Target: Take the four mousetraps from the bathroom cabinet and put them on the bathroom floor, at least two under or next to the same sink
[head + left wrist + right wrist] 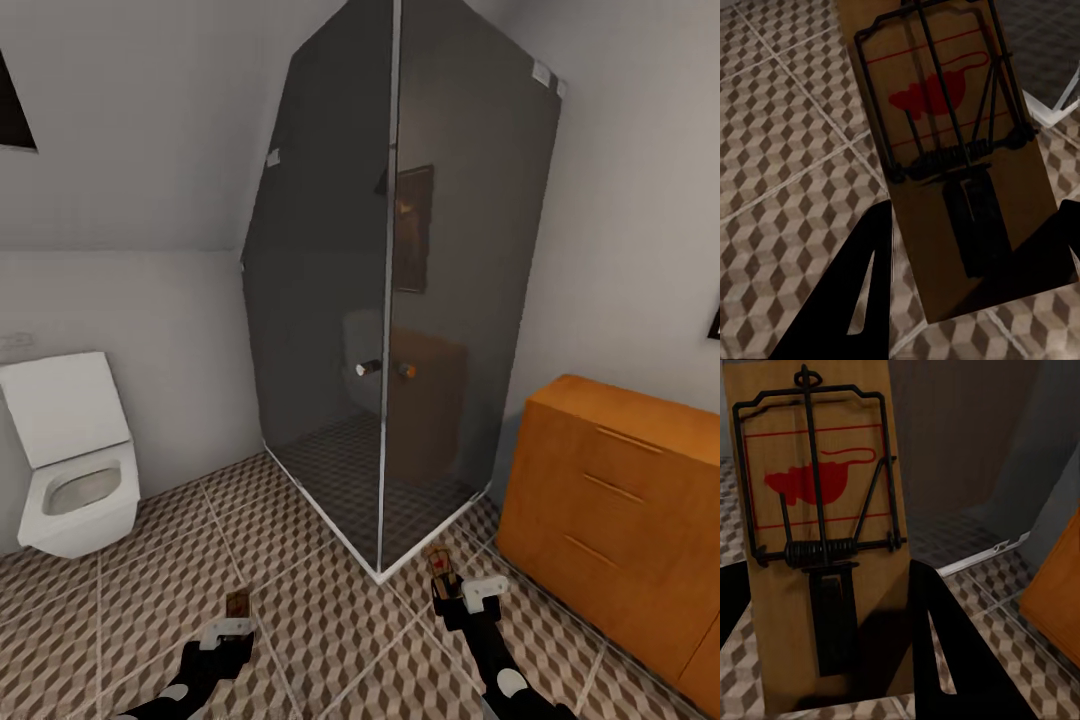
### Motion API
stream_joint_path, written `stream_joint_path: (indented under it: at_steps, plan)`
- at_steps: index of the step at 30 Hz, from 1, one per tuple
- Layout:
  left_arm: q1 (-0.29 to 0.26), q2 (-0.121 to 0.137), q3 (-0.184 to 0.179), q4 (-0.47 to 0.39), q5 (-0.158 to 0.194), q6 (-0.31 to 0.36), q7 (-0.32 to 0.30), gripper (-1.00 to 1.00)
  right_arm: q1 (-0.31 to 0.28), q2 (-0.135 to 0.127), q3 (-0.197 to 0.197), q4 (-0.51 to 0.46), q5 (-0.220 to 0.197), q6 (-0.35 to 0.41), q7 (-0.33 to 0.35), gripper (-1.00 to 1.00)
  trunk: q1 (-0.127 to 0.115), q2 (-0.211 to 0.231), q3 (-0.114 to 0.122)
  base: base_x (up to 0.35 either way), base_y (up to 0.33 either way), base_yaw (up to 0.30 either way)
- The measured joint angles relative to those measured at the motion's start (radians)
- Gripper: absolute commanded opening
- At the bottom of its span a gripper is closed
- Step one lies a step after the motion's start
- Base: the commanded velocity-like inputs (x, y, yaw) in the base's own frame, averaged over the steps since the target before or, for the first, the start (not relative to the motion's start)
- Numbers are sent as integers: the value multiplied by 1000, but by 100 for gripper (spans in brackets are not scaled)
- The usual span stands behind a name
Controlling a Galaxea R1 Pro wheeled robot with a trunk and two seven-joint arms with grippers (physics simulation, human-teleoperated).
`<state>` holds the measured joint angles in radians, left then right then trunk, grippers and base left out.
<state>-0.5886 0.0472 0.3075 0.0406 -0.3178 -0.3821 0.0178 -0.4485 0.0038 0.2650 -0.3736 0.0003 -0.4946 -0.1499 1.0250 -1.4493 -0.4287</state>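
Each of my grippers carries one mousetrap above the cube-patterned bathroom floor (300, 560). My left gripper (232, 628) is shut on the end of a tan mousetrap (238, 604); in the left wrist view the same mousetrap (952, 142) shows its black spring bar and red mouse print, black fingers (862, 285) flanking it. My right gripper (447, 592) is shut on another mousetrap (439, 567), seen close up as a tan board (817, 532) in the right wrist view. The orange-brown cabinet (620, 500) stands at the right with its drawers closed. The bathroom sink is out of view.
A dark glass shower cubicle (400, 300) with a white base rail stands straight ahead, its corner close to my right gripper. A white toilet (75, 470) hangs on the left wall. Open tiled floor lies between the toilet and the shower.
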Motion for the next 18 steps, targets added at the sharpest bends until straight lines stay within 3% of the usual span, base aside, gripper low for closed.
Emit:
stream_joint_path:
  at_steps: [18]
  plan:
    - [1, -2, 0, 1, 0, 0, 0, -100, 0, 0, 0, 7, 0, 0, -1, -100, 0, 0, -9, 0, -74, 265]
